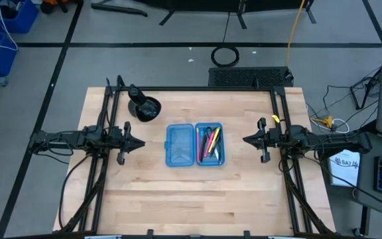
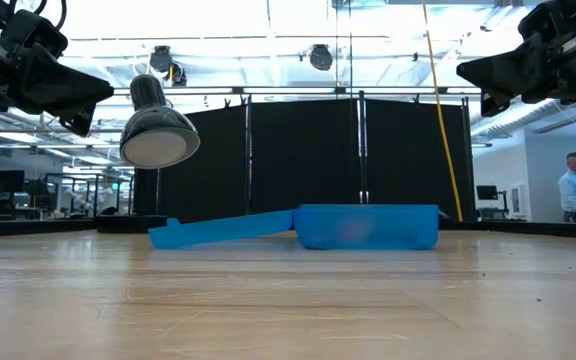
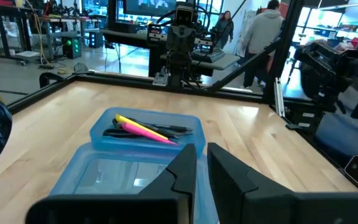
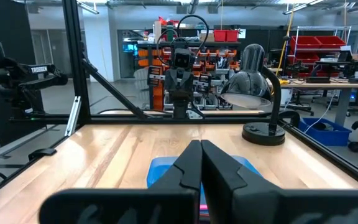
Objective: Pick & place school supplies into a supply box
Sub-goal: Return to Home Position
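Observation:
The translucent blue supply box (image 1: 195, 144) lies open and flat at the table's middle. Its left half (image 1: 179, 145) is bare. Its right half (image 1: 209, 143) holds pink, yellow and black pens (image 3: 145, 129); I cannot make out any scissors. My left gripper (image 1: 140, 142) hovers slightly open to the left of the box, raised above the table (image 2: 103, 95). My right gripper (image 1: 247, 139) hovers shut to the right of the box, also raised (image 2: 465, 72). Both point at the box and touch nothing. The box (image 4: 163, 168) shows just beyond my right fingers.
A black desk lamp (image 1: 144, 106) stands near the far left of the table, its head (image 2: 158, 138) hanging over the surface. Black frame rails (image 1: 105, 133) run along the left and right sides. Bare wood lies between the box and the near edge. People stand in the room beyond.

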